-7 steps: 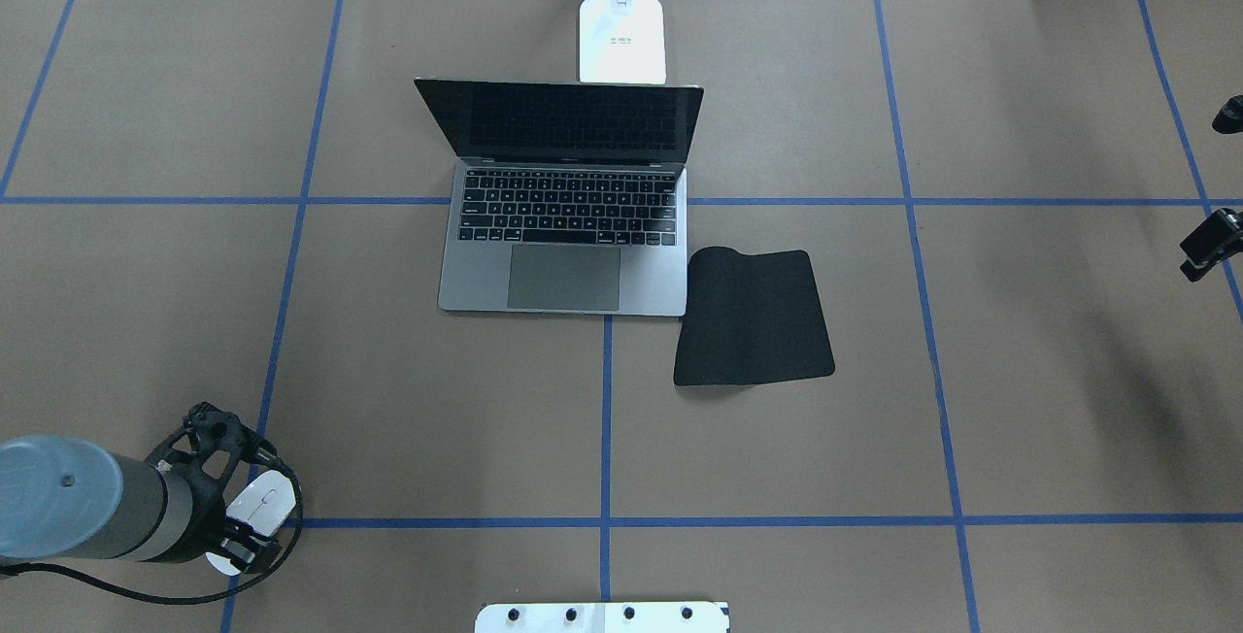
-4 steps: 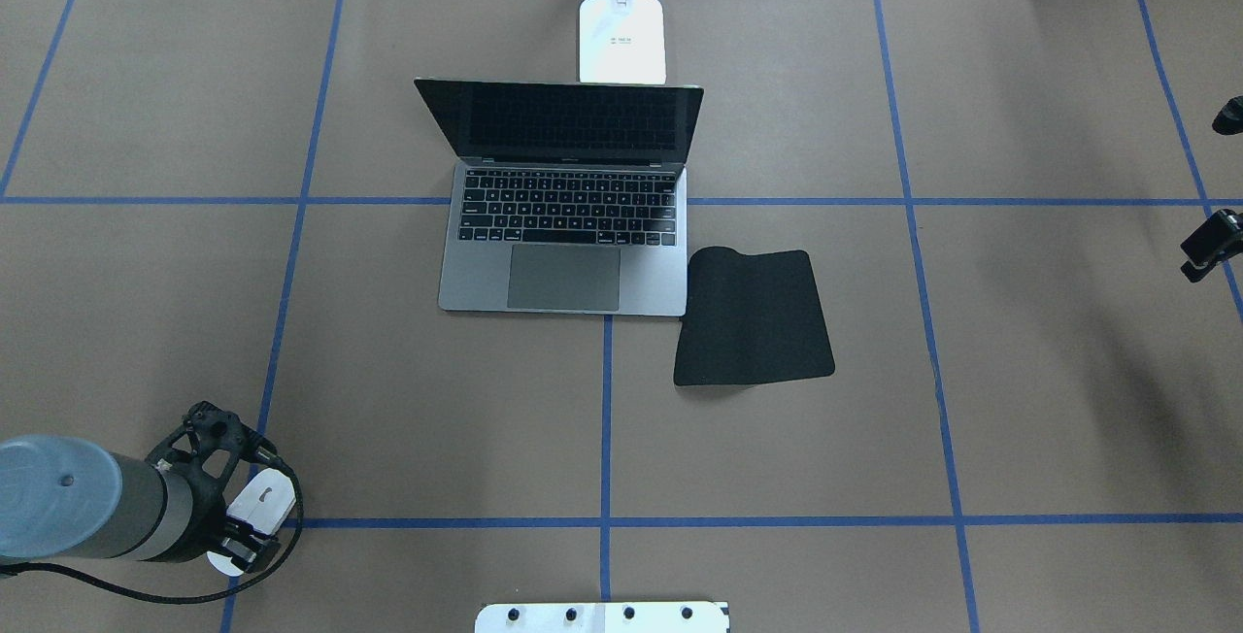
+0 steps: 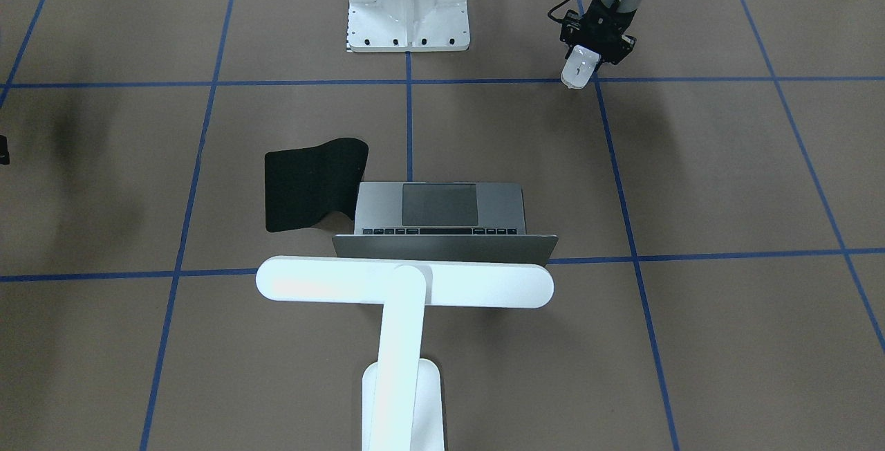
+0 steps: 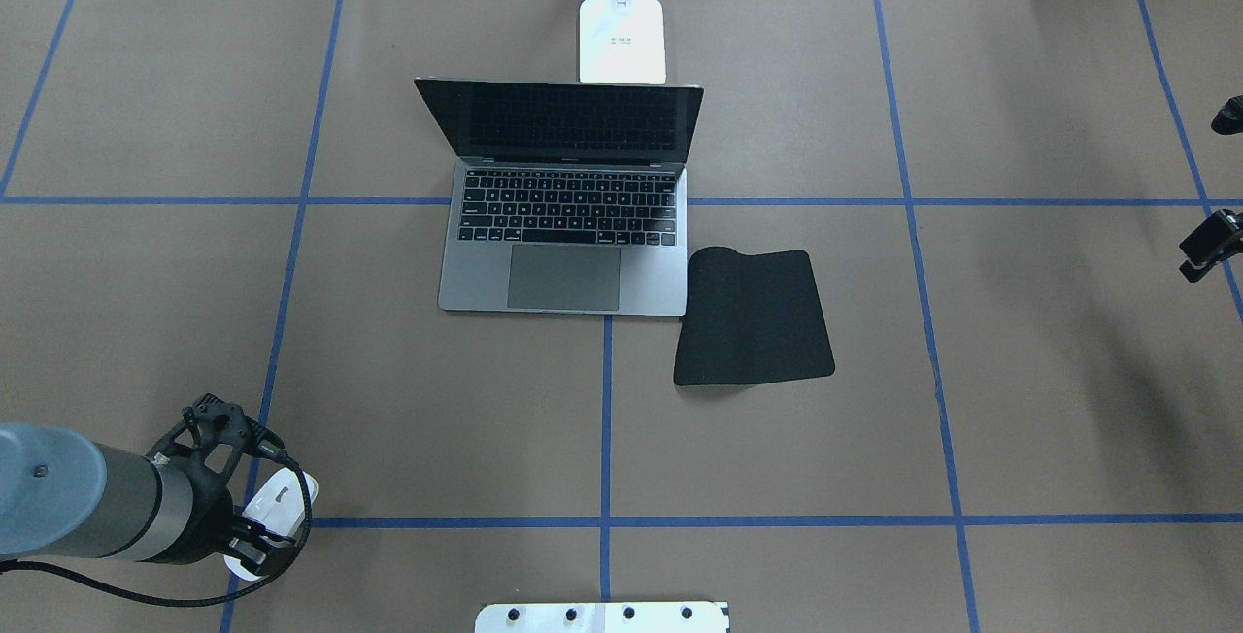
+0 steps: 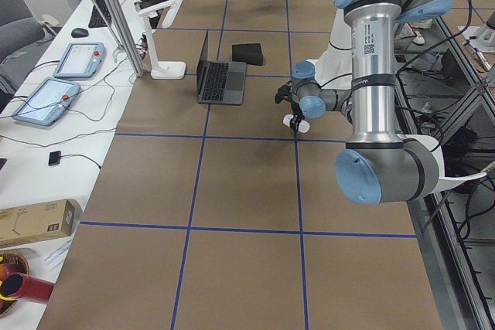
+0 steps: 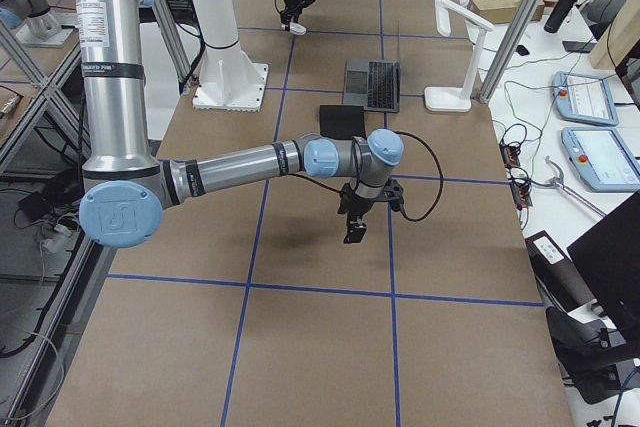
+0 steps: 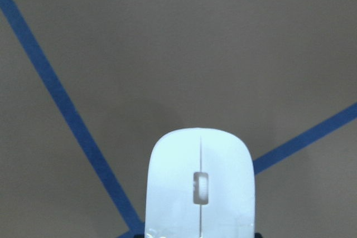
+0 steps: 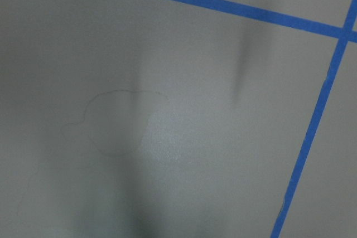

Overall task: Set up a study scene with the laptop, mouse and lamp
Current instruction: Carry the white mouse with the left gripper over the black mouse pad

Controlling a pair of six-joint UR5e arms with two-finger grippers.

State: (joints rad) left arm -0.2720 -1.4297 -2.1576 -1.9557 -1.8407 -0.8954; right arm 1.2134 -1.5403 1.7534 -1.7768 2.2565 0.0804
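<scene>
Left gripper, clamped on mouse, edged twd centre over near-left bench. Laptop open, lamp behind: 2 of 3 placed; mouse not yet set down. Right gripper: open.

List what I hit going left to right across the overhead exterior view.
mouse, held in the left gripper → laptop → black mat. Left out: the lamp and white pedestal, which both sit within the laptop's span.
</scene>
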